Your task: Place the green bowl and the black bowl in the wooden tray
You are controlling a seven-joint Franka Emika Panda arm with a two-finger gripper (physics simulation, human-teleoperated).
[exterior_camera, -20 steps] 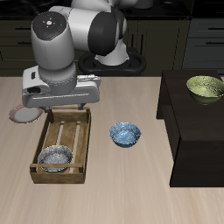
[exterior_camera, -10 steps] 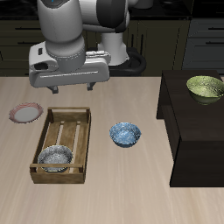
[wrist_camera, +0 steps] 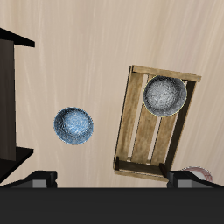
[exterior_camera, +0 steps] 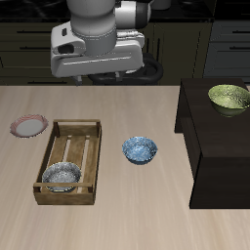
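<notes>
The black bowl (exterior_camera: 61, 176) lies in the wooden tray (exterior_camera: 68, 124), at the end nearer the table's front edge; its grey speckled inside shows in the wrist view (wrist_camera: 164, 94), within the tray (wrist_camera: 140, 131). The green bowl (exterior_camera: 229, 96) stands on a dark raised stand (exterior_camera: 220, 146), apart from the tray. My gripper (exterior_camera: 98, 80) is open and empty, high above the table, farther back than the tray and the blue-white bowl. In the wrist view the gripper (wrist_camera: 114, 179) shows only its two fingertips, set wide apart.
A blue-white patterned bowl (exterior_camera: 140, 149) sits on the table between the tray and the dark stand; it also shows in the wrist view (wrist_camera: 73, 125). A small pink-rimmed plate (exterior_camera: 28, 125) lies beside the tray's far corner. Dark cabinets stand behind the table.
My arm has risen from just above the tray and swung across toward the side of the dark stand. The black bowl stays in the tray. The other bowls have not moved.
</notes>
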